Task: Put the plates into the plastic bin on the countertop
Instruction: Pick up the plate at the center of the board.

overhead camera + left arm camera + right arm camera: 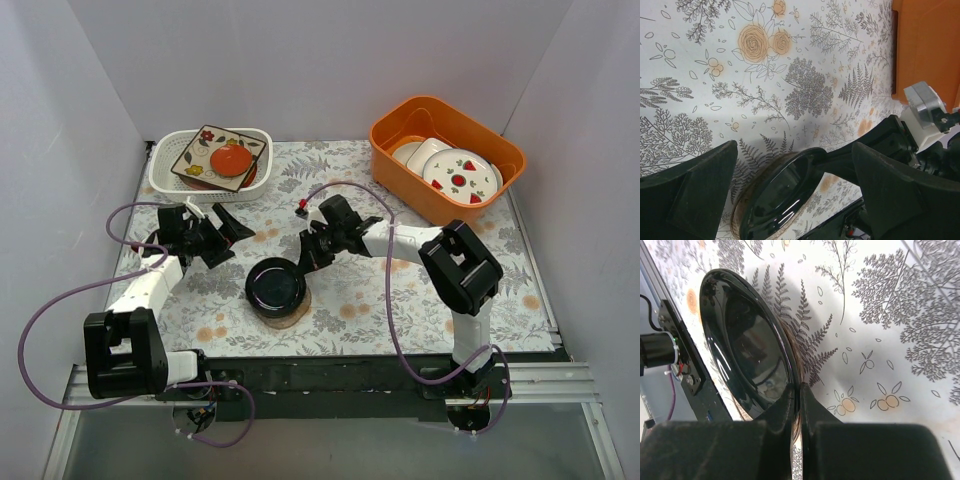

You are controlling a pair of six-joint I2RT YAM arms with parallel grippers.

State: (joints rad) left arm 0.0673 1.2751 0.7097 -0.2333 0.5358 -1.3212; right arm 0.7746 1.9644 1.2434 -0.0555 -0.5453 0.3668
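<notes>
A glossy dark dish (275, 285) lies on a tan mat (292, 316) in the middle of the fern-printed countertop (400, 290). My right gripper (306, 256) is shut on the dark dish's far rim; in the right wrist view the fingers (790, 405) pinch the rim of the dish (747, 340). My left gripper (228, 240) is open and empty, left of the dish, which shows between its fingers (775, 200). The white perforated bin (165, 172) at the back left holds a dark-edged floral square plate (215, 152) and a red dish (232, 160).
An orange tub (395, 140) at the back right holds white strawberry plates (460, 175); its wall shows in the left wrist view (930, 45). White walls close the table on three sides. The right arm's cable (345, 187) loops over the counter.
</notes>
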